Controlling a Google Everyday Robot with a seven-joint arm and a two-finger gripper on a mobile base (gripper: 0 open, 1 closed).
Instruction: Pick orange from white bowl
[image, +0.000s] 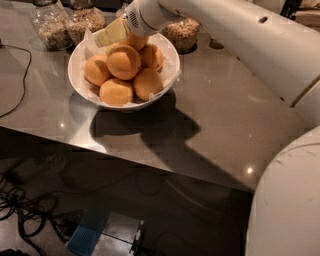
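Note:
The white bowl (80, 82), lined with crinkled white paper, stands on the grey table toward the back left. It holds a heap of several yellow-orange oranges; the topmost orange (122, 61) sits in the middle of the heap. My gripper (111, 34), pale yellow at its tip, reaches in from the upper right. It hovers over the back rim of the bowl, against the rear orange (136, 41), which it partly hides.
Glass jars of grain (50, 27) stand behind the bowl, with another (182, 32) to its right. A black cable (20, 80) lies at the table's left. My white arm (240, 35) spans the upper right. Below the table's front edge are cables and a blue box (86, 237).

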